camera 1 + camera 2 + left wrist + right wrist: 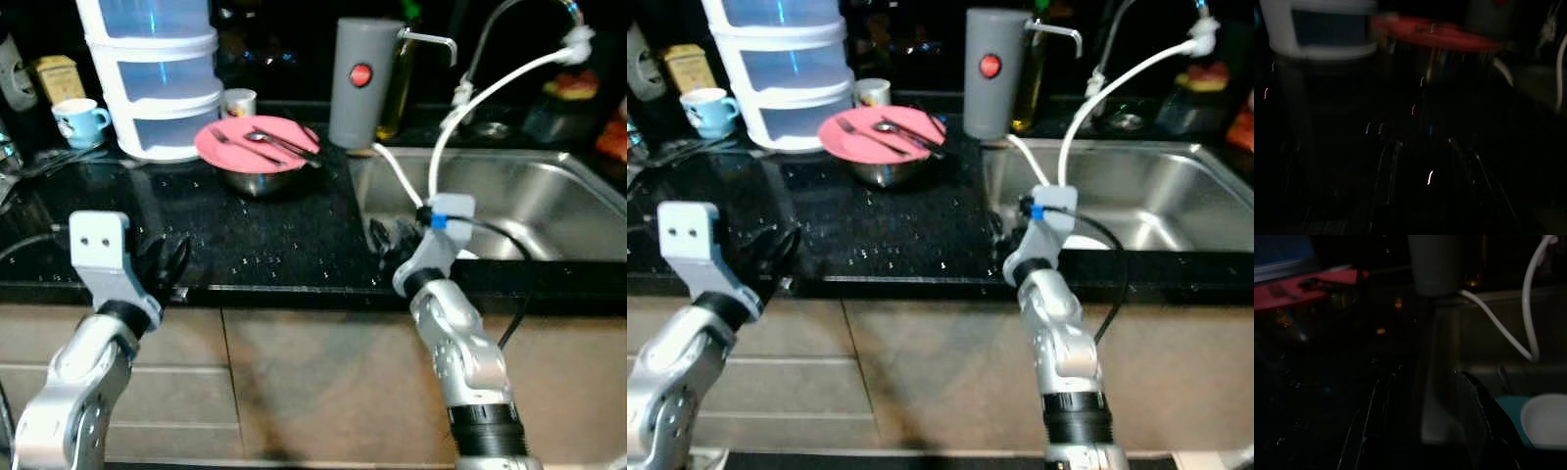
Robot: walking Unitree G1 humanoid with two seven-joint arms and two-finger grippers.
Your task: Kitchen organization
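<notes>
Currently both grippers hover low over the front edge of the black countertop [265, 225]. Left gripper [162, 264] fingers spread apart, holding nothing. Right gripper [392, 240] sits beside the steel sink [549, 206] edge, fingers parted, empty. Pink plate [257, 143] with fork and spoon rests on a metal bowl [257, 182], near the white stacked containers [157, 78] and grey cylindrical canister [362, 83].

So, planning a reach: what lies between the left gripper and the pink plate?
Bare black countertop between the left gripper and pink plate, seen in the left eye view.
</notes>
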